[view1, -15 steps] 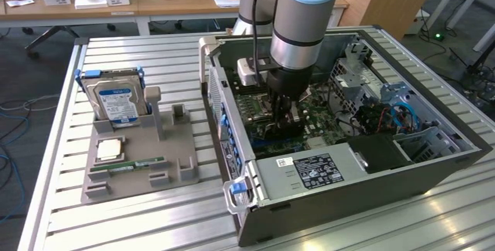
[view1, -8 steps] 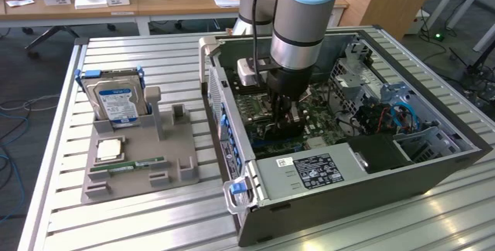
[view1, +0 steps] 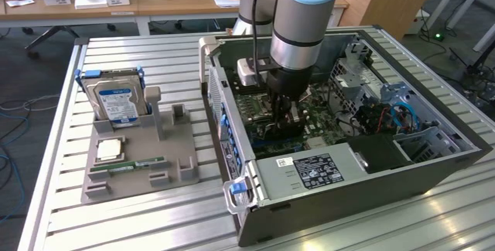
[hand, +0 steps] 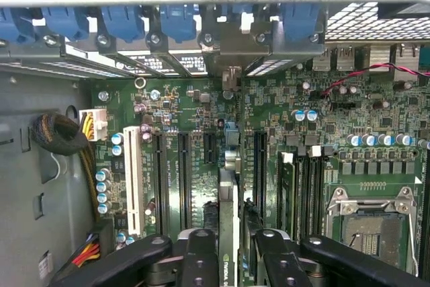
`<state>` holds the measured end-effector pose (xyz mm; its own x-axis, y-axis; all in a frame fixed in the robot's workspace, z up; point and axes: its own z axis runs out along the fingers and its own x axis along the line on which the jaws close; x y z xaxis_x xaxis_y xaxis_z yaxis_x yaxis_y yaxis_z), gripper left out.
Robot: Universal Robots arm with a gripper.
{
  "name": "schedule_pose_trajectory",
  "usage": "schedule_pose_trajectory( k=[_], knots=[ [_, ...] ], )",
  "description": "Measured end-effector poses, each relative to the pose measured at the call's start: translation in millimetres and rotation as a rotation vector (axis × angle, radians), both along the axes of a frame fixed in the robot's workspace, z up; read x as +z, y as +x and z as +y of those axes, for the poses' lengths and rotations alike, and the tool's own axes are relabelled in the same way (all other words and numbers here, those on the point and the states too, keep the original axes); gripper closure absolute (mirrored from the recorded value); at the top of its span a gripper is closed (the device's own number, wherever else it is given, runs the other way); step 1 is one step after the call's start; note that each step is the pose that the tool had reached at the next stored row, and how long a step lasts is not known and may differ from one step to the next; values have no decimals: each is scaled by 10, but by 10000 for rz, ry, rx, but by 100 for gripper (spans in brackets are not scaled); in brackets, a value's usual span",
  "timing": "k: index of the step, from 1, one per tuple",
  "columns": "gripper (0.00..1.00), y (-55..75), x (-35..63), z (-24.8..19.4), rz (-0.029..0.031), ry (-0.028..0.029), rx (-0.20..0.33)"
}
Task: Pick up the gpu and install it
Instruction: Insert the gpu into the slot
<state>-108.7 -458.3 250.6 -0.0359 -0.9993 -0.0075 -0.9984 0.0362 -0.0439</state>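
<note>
Workspace: a slatted metal bench (view1: 139,216) carries an open computer case (view1: 363,170) lying on its side, with wooden desks and office clutter behind.

The tool (view1: 284,124) is lowered inside the case, directly over the motherboard (hand: 376,132). In the wrist view its two black fingers (hand: 201,260) stand either side of the gpu (hand: 228,233), a thin card seen edge-on, upright, and are clenched on it. The card runs straight ahead of the tool along an expansion slot, between the neighbouring black slots; its far end, with the silvery bracket, reaches the rear wall of the case beneath the blue slot latches (hand: 178,21). Whether the card is fully seated cannot be told.

Further from the tool, outside the case on the exterior view's left, a grey parts holder (view1: 139,164) sits on the bench. It holds a green memory stick (view1: 127,166) standing on its long edge and, beyond it, a hard drive (view1: 115,103) standing upright.
</note>
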Motion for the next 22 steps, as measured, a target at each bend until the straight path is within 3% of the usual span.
schedule_pose_trajectory(
  k=[1,5,12,22],
  knots=[
    [73,1,-1,-1,-10,-3,0],
    [55,2,2,-1,-9,-11,2],
    [55,2,26,-2,-8,-15,3],
    [55,3,249,-1,-9,-12,3]
  ],
)
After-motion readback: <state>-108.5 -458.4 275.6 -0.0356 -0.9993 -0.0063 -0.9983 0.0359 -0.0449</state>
